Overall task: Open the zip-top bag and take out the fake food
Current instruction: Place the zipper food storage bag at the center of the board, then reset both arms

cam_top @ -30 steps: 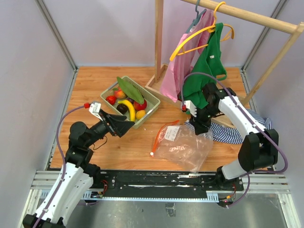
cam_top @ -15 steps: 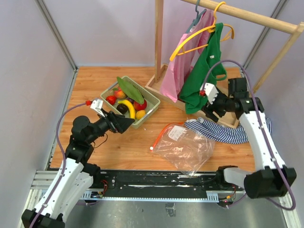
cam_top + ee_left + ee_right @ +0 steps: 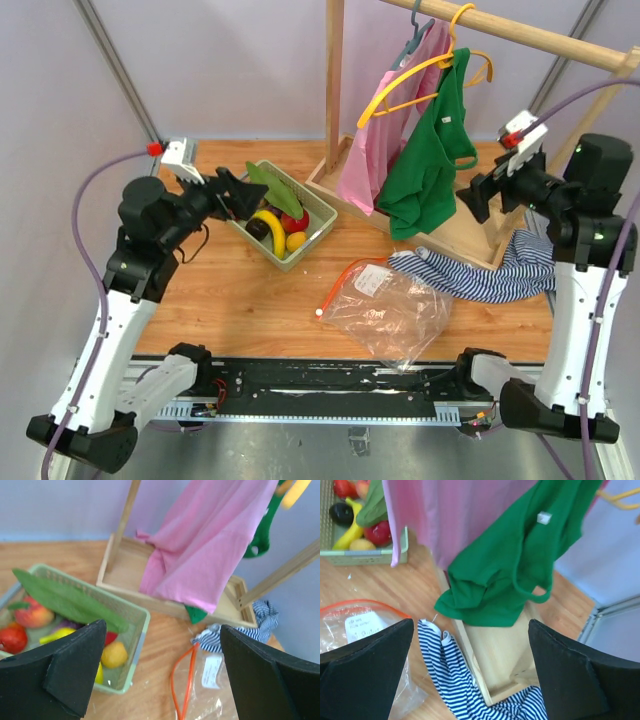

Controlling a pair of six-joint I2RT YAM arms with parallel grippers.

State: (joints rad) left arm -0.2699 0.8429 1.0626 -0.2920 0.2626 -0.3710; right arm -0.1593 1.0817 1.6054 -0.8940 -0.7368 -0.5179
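The zip-top bag lies flat on the table with nothing in it that I can see; its orange-red zip strip gapes in a loop beside the white label. The fake food sits in the pale green basket: banana, red and yellow fruit, eggplant, a long green leaf. My left gripper hangs open above the basket, touching nothing. In the left wrist view its gripper frames the bag and the basket. My right gripper is open and empty, high over the rack base. From the right wrist, that gripper looks down past a corner of the bag.
A wooden clothes rack stands at the back right with a pink shirt and a green shirt on hangers. A blue-striped shirt lies along the front of the rack base and touches the bag's far edge. Walls close in left and right.
My right gripper has left the bag's far corner, risen up and to the right, and opened wide. My left arm has lifted from the basket's front edge to above it. The bag has settled flat.
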